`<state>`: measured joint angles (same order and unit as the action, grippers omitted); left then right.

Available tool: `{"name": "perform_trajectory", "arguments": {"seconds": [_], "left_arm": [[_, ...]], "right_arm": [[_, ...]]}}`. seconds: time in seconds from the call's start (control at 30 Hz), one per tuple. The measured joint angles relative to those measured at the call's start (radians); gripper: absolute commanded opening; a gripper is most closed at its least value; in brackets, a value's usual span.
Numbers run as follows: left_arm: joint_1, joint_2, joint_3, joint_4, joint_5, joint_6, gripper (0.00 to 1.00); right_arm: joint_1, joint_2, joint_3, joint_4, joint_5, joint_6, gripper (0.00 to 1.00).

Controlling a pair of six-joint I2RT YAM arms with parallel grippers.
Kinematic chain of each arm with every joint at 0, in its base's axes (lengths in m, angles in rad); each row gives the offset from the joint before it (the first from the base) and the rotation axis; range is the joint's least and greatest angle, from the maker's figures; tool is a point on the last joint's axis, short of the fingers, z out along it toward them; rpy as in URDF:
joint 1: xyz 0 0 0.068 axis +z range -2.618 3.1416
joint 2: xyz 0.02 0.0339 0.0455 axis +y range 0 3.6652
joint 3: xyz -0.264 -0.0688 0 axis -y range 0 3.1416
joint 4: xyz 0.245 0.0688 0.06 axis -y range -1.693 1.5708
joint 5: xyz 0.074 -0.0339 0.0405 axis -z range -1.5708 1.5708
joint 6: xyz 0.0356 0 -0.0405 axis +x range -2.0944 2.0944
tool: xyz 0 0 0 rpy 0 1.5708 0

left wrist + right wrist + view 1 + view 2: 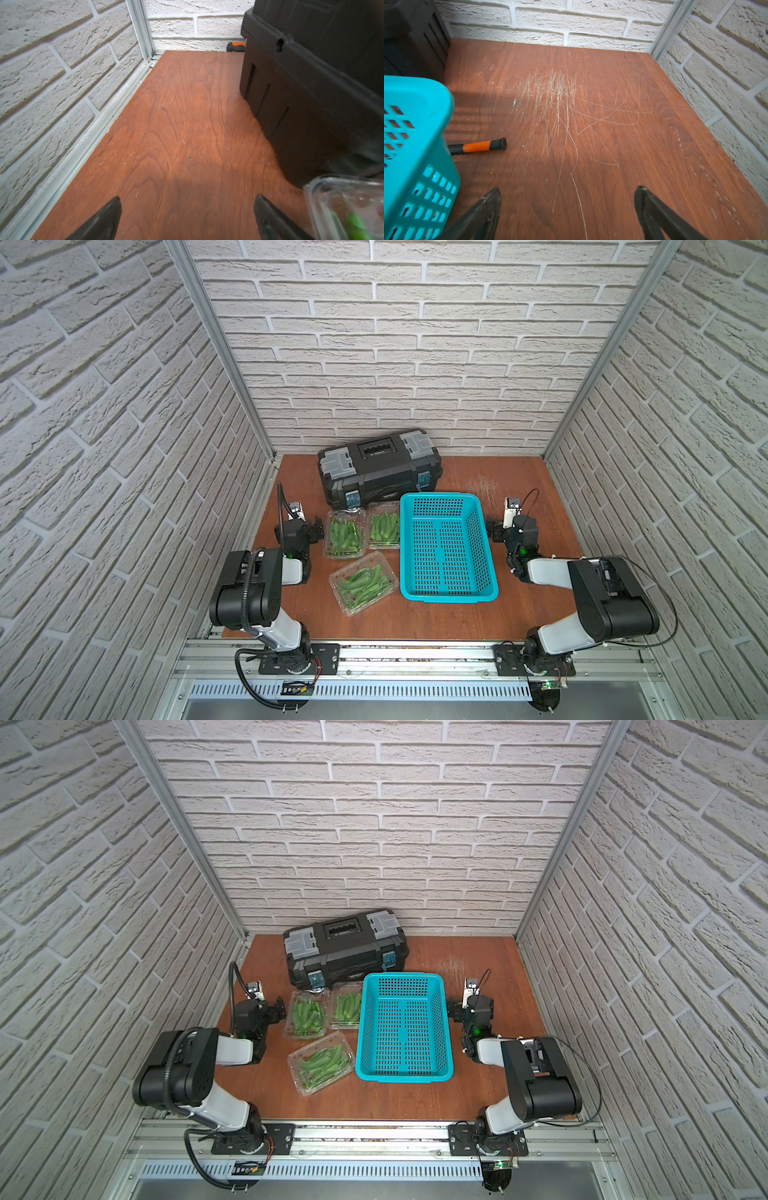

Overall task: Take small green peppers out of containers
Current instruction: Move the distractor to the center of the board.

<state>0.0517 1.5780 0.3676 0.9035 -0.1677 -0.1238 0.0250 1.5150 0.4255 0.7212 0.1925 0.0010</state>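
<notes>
Three clear containers lie left of the basket in both top views: two side by side, one (332, 552) (291, 1032) next to another (371, 544) (333, 1024), and one nearer (340, 577) (297, 1057). Small green peppers (344, 533) (306, 1016) show through the plastic of each, including the near heap (365, 583). My left gripper (318, 529) (188, 198) is open over bare wood, just left of the far-left container, whose corner (342, 207) shows peppers (355, 222). My right gripper (492, 531) (569, 188) is open and holds nothing, right of the basket.
A teal perforated basket (484, 547) (415, 145) stands mid-table. A black toolbox (374, 468) (311, 83) sits behind the containers. An orange and black tool handle (477, 146) (236, 46) lies behind the basket. Brick walls close in three sides.
</notes>
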Motion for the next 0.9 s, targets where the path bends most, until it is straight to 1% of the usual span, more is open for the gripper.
{"name": "perform_trajectory", "arguments": {"seconds": [0.13, 0.23, 0.3, 0.37, 0.43, 0.5, 0.57, 0.63, 0.73, 0.8, 0.9], "left_arm": [[0.000, 0.000, 0.000, 0.000, 0.000, 0.000, 0.98], [0.000, 0.000, 0.000, 0.000, 0.001, 0.000, 0.98], [0.000, 0.000, 0.000, 0.000, 0.001, 0.000, 0.98], [0.000, 0.000, 0.000, 0.001, 0.000, 0.000, 0.98], [-0.003, -0.018, 0.000, -0.018, -0.011, 0.001, 0.98], [-0.014, -0.085, 0.004, -0.096, -0.050, 0.000, 0.98], [-0.031, -0.176, 0.028, -0.193, -0.104, -0.006, 0.98], [-0.042, -0.262, 0.080, -0.286, -0.160, -0.034, 0.98], [-0.065, -0.346, 0.168, -0.420, -0.229, -0.104, 0.98], [-0.111, -0.369, 0.211, -0.493, -0.280, -0.138, 0.98], [-0.238, -0.368, 0.233, -0.569, -0.327, -0.154, 0.98]], "right_arm": [[-0.002, 0.000, 0.000, 0.000, -0.005, 0.000, 1.00], [-0.002, 0.000, 0.000, 0.000, -0.007, 0.001, 0.95], [-0.002, 0.000, 0.000, 0.000, -0.007, 0.002, 0.90], [-0.002, -0.008, 0.015, -0.046, 0.005, 0.006, 0.87], [-0.003, -0.030, 0.100, -0.219, 0.037, 0.027, 0.85], [-0.002, -0.047, 0.229, -0.370, 0.061, 0.053, 0.82], [0.005, -0.072, 0.333, -0.457, 0.085, 0.084, 0.80], [0.023, -0.104, 0.423, -0.532, 0.125, 0.121, 0.80], [0.086, -0.115, 0.522, -0.630, 0.170, 0.153, 0.80], [0.143, -0.109, 0.566, -0.689, 0.182, 0.166, 0.79], [0.238, -0.085, 0.612, -0.753, 0.187, 0.182, 0.79]]}}
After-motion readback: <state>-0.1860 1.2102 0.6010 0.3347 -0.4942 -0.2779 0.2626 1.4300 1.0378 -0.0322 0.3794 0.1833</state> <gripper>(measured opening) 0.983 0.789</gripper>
